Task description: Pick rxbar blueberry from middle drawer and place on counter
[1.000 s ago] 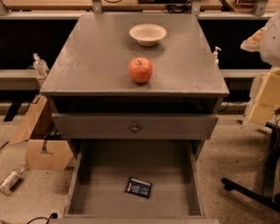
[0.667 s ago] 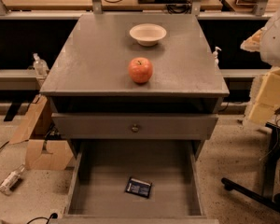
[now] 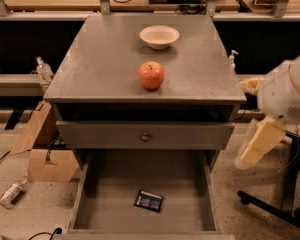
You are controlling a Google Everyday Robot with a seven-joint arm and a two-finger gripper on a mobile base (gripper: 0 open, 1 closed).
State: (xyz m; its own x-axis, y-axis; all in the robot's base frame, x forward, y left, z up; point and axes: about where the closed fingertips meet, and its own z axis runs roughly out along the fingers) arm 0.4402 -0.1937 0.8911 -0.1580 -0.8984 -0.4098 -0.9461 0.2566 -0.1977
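A red apple (image 3: 151, 75) sits near a white bowl (image 3: 159, 36).

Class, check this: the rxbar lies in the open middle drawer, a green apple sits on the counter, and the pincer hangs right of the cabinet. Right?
No: the camera view shows a red apple, not green. The rest holds: rxbar blueberry in the open middle drawer, apple on the counter, pincer right of the cabinet.
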